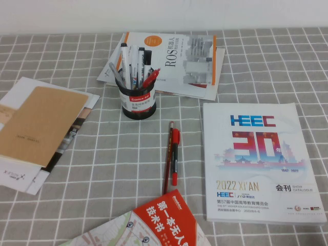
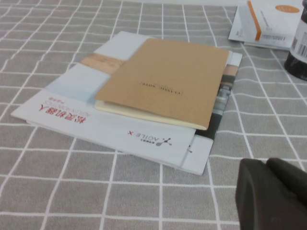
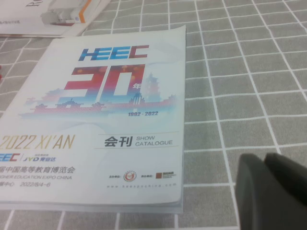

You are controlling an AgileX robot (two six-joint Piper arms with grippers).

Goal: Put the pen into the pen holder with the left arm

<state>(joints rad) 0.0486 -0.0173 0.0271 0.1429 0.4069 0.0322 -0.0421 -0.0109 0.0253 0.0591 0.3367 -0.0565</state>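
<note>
The pen (image 1: 167,159), a very thin dark-red stick, lies on the checked cloth at mid-table. It lies side by side with a thicker black marker with red cap (image 1: 175,154). The pen holder (image 1: 136,102), a black mesh cup with a red band, stands behind them with several pens in it. Its edge shows in the left wrist view (image 2: 297,60). Neither arm shows in the high view. My left gripper (image 2: 266,164) is shut and empty, low over the cloth near the brown notebook. My right gripper (image 3: 264,158) is shut and empty beside the catalogue.
A brown notebook (image 1: 38,125) on white booklets lies at the left. A white HEEC catalogue (image 1: 259,161) lies at the right. ROS books (image 1: 174,61) lie behind the holder. A red-covered booklet (image 1: 164,220) lies at the front edge.
</note>
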